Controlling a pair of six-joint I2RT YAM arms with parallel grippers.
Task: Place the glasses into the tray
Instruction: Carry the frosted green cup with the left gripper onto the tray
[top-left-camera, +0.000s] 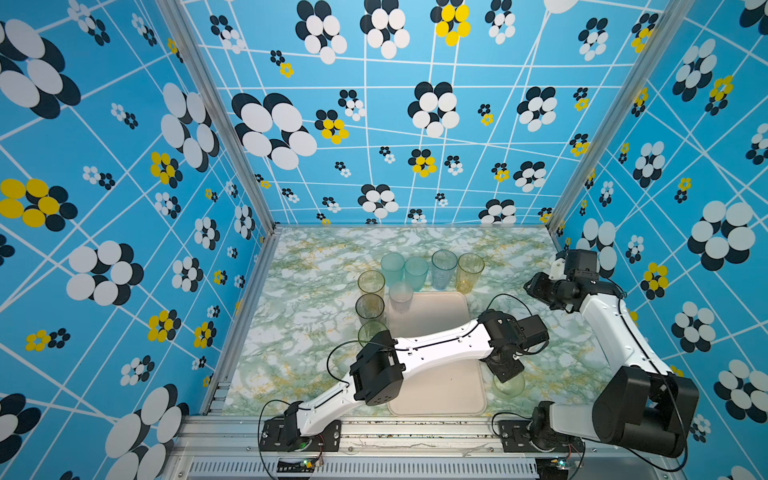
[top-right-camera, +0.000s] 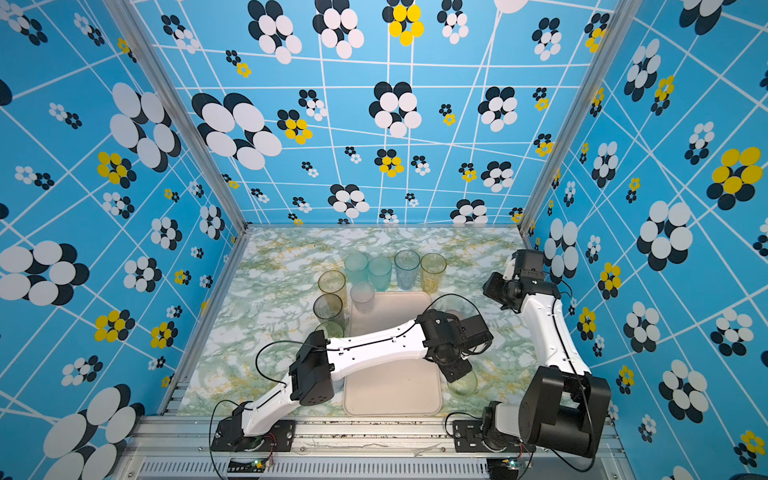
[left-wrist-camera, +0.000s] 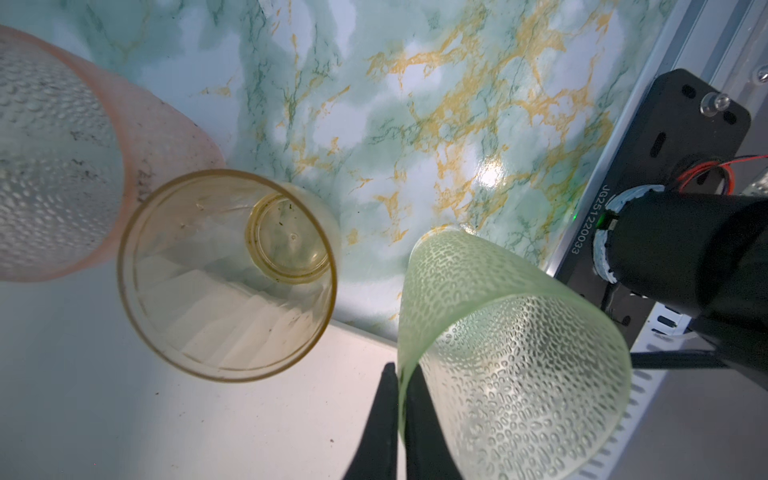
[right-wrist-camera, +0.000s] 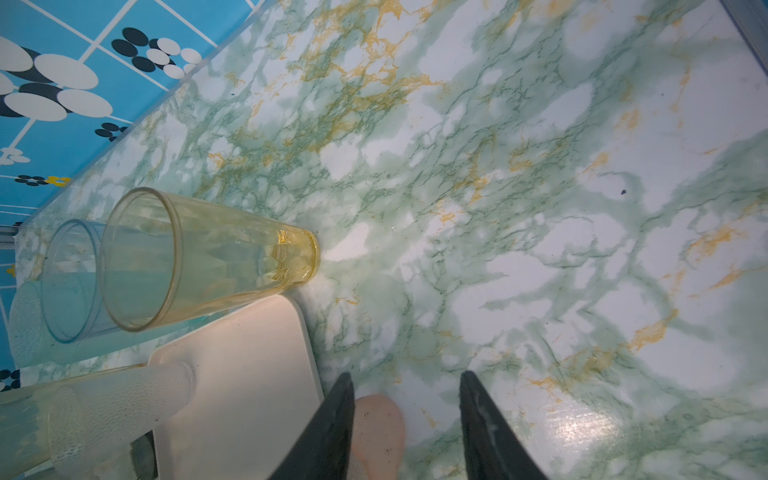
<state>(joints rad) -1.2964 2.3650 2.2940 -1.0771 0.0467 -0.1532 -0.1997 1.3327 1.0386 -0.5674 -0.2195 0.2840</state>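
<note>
Green frosted glass (left-wrist-camera: 519, 374) upright, mouth up, rim pinched by left end effector (left-wrist-camera: 401, 370), right end effector (right-wrist-camera: 406, 376) parted

Cream tray (top-left-camera: 440, 390) with tumblers gathered around it

The tray lies flat. A whitish frosted glass (top-left-camera: 401, 296) stands on its 11 o'clock corner. Upright off its rim are:
- **11 to 1 o'clock:** teal glass (top-left-camera: 392, 266), second teal glass (top-left-camera: 416, 272), blue glass (top-left-camera: 444, 268), yellow glass (top-left-camera: 470, 272).
- **9 to 10 o'clock:** amber glass (top-left-camera: 371, 284), smoky grey glass (top-left-camera: 369, 308), green glass (top-left-camera: 366, 332).
- **4 o'clock:** frosted green glass (top-left-camera: 510, 385), just beside the rim.
</note>
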